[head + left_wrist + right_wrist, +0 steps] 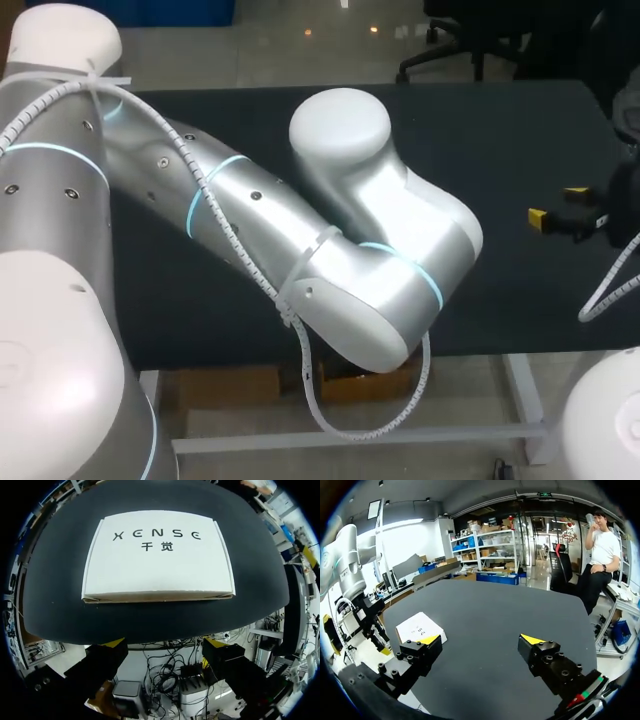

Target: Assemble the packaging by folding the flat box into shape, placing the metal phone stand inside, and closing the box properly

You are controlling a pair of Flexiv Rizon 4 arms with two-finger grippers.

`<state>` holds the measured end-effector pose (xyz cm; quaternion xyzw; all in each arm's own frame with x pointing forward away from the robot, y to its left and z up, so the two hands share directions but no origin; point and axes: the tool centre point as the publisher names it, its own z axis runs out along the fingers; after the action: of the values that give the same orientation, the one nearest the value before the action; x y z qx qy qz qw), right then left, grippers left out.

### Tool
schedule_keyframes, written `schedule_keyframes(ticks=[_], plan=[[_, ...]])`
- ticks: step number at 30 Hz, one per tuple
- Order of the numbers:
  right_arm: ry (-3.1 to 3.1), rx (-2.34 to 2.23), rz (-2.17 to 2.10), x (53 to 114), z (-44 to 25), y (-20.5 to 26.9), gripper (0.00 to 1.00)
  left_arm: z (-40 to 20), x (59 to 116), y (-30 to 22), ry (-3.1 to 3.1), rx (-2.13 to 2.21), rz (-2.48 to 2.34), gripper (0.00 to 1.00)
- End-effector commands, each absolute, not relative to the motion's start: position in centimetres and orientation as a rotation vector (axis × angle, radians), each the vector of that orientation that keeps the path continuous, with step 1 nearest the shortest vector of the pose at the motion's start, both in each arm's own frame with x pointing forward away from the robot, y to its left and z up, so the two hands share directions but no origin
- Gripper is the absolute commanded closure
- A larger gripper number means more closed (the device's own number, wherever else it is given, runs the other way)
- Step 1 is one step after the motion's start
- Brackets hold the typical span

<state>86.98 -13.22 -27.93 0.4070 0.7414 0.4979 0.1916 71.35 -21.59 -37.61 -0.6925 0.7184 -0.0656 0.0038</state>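
Observation:
A white cardboard box (157,555) with dark print on its top lies flat on the black table (55,580), its top face down shut. My left gripper (165,645) stands open just past the table's edge, with the box ahead of its fingers and apart from them. In the right wrist view the same box (420,627) sits near the table's left edge, beside one finger of my open right gripper (481,640), which holds nothing. In the head view my left arm (330,240) hides the box; my right gripper (558,205) is at the right side. No phone stand shows.
The left arm's elbow fills the middle of the head view over the table (520,130). From the right wrist view, the left arm (347,565) stands by the table's corner near the box. Bare black tabletop (490,610) lies ahead of the right gripper.

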Motion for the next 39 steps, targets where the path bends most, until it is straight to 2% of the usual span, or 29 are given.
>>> schedule_keyframes(ticks=[1,11,39], plan=[[2.043,1.096,1.405,86.6,-27.2,-13.3,0.00,-38.5,71.4,-22.7,2.221,-2.160,-0.174,0.00],[2.039,0.911,1.455,89.4,-26.1,-12.5,0.00,-39.6,72.1,-23.2,2.114,-2.174,-0.181,0.00],[2.062,0.829,1.429,93.4,-24.6,-12.1,0.00,-40.2,76.6,-22.0,2.065,-2.256,-0.174,0.00]])
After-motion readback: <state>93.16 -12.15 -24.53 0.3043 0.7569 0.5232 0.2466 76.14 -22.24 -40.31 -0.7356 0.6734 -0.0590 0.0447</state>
